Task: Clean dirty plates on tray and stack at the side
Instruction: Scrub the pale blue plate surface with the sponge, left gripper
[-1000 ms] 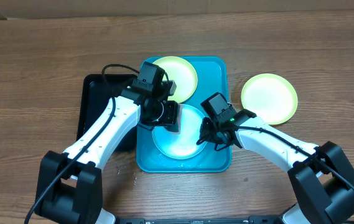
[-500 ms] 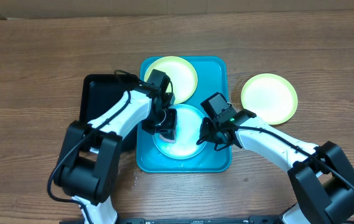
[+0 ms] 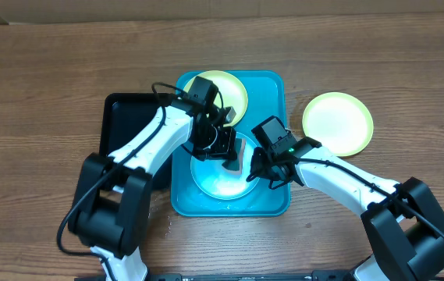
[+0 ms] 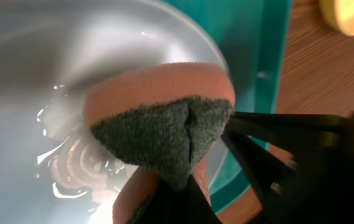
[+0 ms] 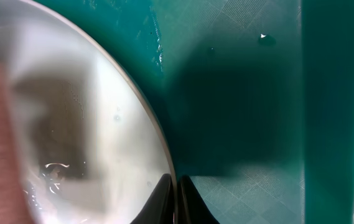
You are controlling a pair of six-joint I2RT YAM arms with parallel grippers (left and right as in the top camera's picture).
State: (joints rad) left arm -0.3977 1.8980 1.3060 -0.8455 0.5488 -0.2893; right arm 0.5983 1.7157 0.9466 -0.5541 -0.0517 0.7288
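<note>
A light cyan plate lies in the near half of the cyan-blue tray. My left gripper is shut on an orange sponge with a dark green scouring face, pressed on the wet plate near its right side. My right gripper is shut on the plate's right rim, one finger inside and one outside, over the tray floor. A pale yellow-green plate sits at the tray's far end. Another yellow-green plate rests on the table to the right.
A smaller black tray lies against the cyan tray's left side, under my left arm. Bare wooden table surrounds everything. Water streaks show on the plate's surface.
My left gripper has swept the sponge from the plate's left part toward its right side, close to the right gripper. The right gripper has held still on the rim.
</note>
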